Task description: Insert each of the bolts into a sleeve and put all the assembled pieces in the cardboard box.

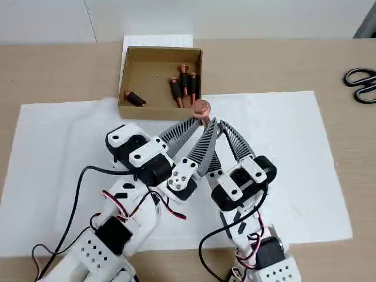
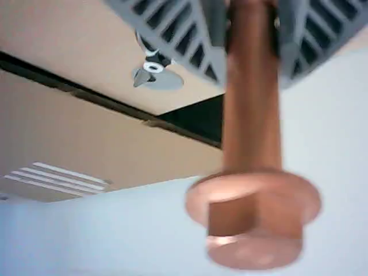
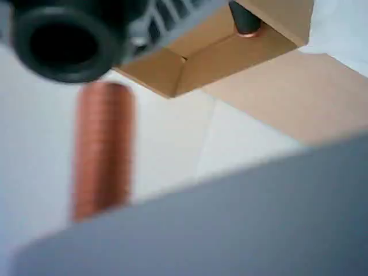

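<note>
Copper-coloured metal bolt (image 1: 201, 108) stands upright, round head up, just before the open brown cardboard box (image 1: 158, 111) holding four assembled pieces (image 1: 184, 82). The left gripper (image 1: 205, 121) and right gripper (image 1: 216, 124) meet beneath it. Left wrist view: grey ribbed fingers (image 2: 172, 34) clamp the shank, flanged hexagonal head toward the camera. Right wrist view: the right gripper pinches a black tubular sleeve (image 3: 63, 40), bore open, beside the bolt's threaded end.
</note>
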